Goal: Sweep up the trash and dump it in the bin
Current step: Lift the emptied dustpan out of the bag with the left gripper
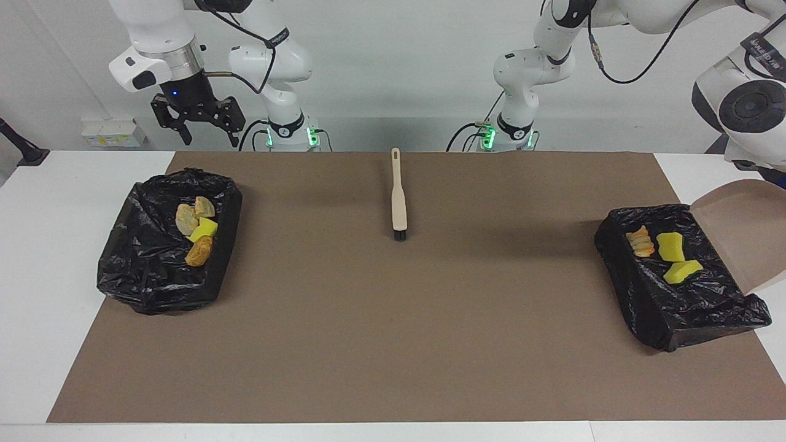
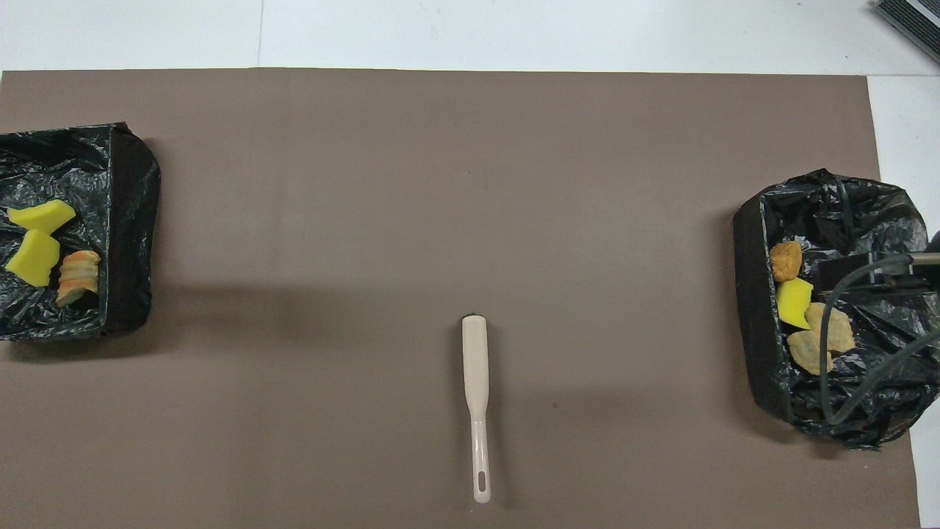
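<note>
The trash lies in two bins lined with black bags. Several pieces (image 1: pixel 198 230) (image 2: pixel 797 301) sit in the bin (image 1: pixel 141 288) (image 2: pixel 756 294) at the right arm's end. Two yellow sponges and a striped bread piece (image 1: pixel 669 245) (image 2: pixel 33 257) sit in the bin (image 1: pixel 694 313) (image 2: pixel 128 220) at the left arm's end. My right gripper (image 1: pixel 209 134) hangs open and empty, high over the table edge by its bin. A beige dustpan (image 1: pixel 746 239) is held up, tilted, beside the left arm's bin. The left gripper is out of view.
A beige brush (image 1: pixel 398 202) (image 2: pixel 476 375) lies mid-table on the brown mat (image 1: pixel 393 344), its handle toward the robots and its bristles away from them. A cable and a dark mount (image 2: pixel 855 272) of the right arm hang over that arm's bin.
</note>
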Controlling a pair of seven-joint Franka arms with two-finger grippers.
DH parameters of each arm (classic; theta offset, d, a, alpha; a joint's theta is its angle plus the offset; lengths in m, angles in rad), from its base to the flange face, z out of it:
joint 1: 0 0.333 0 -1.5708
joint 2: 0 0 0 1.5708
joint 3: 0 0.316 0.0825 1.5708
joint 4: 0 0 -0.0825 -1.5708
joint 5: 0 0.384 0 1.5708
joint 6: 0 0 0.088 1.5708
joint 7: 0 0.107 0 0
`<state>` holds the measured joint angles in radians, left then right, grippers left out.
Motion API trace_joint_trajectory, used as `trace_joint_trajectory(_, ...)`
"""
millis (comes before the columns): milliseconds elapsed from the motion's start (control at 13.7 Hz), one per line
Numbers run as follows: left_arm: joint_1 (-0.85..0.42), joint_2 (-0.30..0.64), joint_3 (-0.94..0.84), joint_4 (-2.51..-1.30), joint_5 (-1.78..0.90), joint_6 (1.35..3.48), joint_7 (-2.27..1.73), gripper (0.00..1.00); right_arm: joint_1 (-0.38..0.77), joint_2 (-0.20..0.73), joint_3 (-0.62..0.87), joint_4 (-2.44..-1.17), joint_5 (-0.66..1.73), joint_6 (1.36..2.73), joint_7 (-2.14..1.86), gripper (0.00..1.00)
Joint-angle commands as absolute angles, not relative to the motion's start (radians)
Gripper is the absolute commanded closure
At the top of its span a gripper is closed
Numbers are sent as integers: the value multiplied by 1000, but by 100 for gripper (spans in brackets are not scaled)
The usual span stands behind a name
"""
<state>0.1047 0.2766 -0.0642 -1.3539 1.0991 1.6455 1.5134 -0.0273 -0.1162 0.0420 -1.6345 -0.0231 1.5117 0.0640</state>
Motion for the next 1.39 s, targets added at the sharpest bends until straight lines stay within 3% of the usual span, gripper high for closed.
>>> trace_joint_trajectory(0,2,230,-58,-1393,1079,1557,1513,100,-69,-90,55,-1600,-11,1489,34,0)
trace_joint_trajectory(366,-66,227,-58,-1385,777,1470,1410,100,-52,-147,58,-1689,-6,1529,98,0)
trace_joint_trajectory(732,-74,216,-61,-1404,458,1471,1289,100,-66,-138,58,-1680,-6,1531,80,0)
trace_joint_trajectory(1318,-170,186,-64,-1578,223,1574,774,100,-64,-138,57,-1678,-6,1528,80,0)
